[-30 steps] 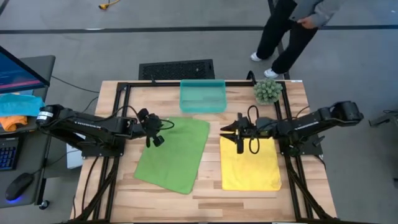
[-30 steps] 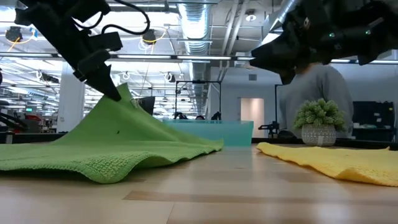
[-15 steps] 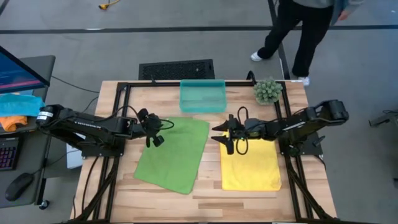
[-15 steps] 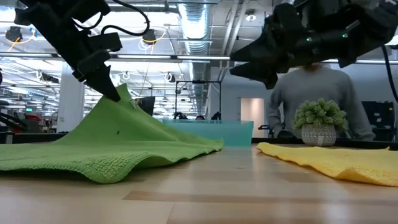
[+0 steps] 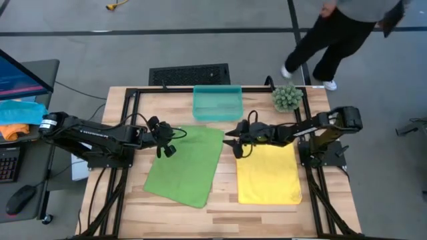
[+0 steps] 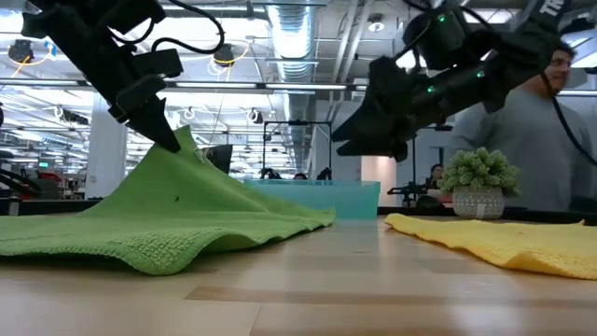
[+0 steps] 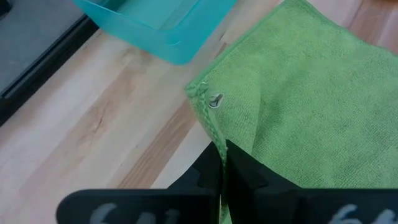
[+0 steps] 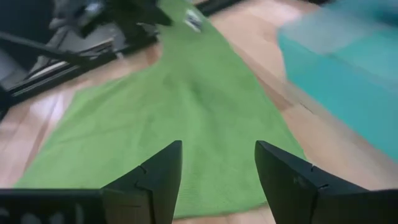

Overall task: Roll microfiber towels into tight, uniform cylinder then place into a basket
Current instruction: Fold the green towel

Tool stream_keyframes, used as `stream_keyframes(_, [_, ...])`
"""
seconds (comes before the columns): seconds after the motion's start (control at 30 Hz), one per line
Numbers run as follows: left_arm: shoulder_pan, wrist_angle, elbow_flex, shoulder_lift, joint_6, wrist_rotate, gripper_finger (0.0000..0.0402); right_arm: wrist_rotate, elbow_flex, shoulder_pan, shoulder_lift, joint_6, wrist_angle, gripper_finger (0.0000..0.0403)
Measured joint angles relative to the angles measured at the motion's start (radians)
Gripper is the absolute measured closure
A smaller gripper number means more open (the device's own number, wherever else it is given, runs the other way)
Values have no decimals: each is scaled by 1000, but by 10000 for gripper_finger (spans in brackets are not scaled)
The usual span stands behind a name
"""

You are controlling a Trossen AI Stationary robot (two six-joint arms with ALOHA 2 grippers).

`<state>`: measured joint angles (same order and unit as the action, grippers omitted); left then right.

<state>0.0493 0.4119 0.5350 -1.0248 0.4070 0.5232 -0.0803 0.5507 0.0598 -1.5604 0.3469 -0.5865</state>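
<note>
The light green towel (image 5: 185, 165) lies spread left of centre, its far left corner raised, with my left gripper (image 5: 164, 143) shut on it. The yellow towel (image 5: 269, 172) lies flat on the right. My right gripper (image 5: 233, 143) hangs open above the bare wood between the two towels, by the yellow towel's far left corner, touching nothing; in the right wrist view its fingers (image 8: 158, 174) point toward the green towel (image 8: 180, 106). The teal basket (image 5: 217, 103) stands at the far edge, at the middle. My left gripper pinches the green towel's left edge (image 7: 214, 140) between its two fingers, a little short of the far left corner with its small loop (image 7: 214, 99). The fingers slant down from the table's left. That corner is held up (image 6: 182, 140); the cloth slopes down from it onto the table.
A small potted plant (image 5: 287, 97) stands at the far right corner beside the basket. A black grille panel (image 5: 189, 73) lies on the floor beyond the table. A person (image 5: 340, 33) walks behind the far right. Bare wood shows along the near edge.
My right gripper has moved from over the yellow towel's far left corner toward the table's left, nearer the green towel, and sunk a little, tipping further down. The person behind the table has walked on. The left gripper and both towels have kept still.
</note>
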Motion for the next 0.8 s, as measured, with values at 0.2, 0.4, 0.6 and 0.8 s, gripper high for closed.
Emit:
stream_keyframes(0.2, [0, -1, 0, 0, 0, 0, 401, 0, 2, 31, 0, 129, 113, 180])
stream_keyframes(0.4, [0, -2, 0, 0, 0, 0, 401, -58, 2, 42, 0, 194, 136, 182])
stream_keyframes(0.6, [0, -2, 0, 0, 0, 0, 401, -134, 2, 39, 0, 228, 135, 182])
stream_keyframes(0.8, [0, -3, 0, 0, 0, 0, 401, -158, 3, 38, -36, 240, 99, 182])
